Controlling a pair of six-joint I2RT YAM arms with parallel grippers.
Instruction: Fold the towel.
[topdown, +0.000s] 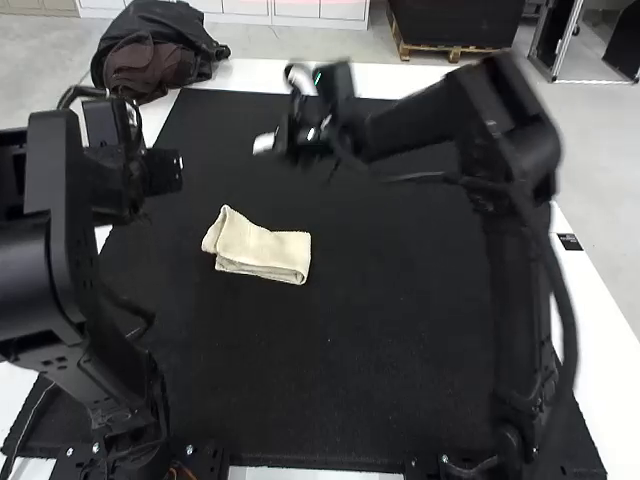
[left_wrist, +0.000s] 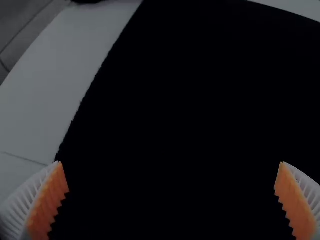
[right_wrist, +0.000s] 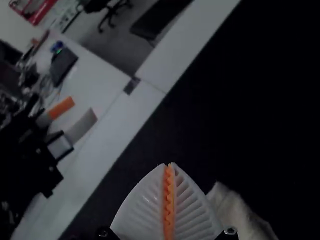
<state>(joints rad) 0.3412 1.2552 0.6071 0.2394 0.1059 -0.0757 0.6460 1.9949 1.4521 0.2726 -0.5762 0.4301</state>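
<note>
On the black mat (topdown: 330, 370), the folded towel (topdown: 262, 250) looks light, floppy; pinch its short end (topdown: 302, 256)! Left gripper (left_wrist: 170, 162) spread wide, right gripper (right_wrist: 169, 164) closed, empty.

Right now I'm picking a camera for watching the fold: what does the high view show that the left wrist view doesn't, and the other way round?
The high view adds the cream cloth towel, folded into a small strip with its left end angled, and the black, jointed right arm reaching across beyond it.

The left wrist view adds a close look at the left gripper: white ribbed fingers with orange pads, spread wide.

Both share the black textured mat and the white tabletop beside it.
</note>
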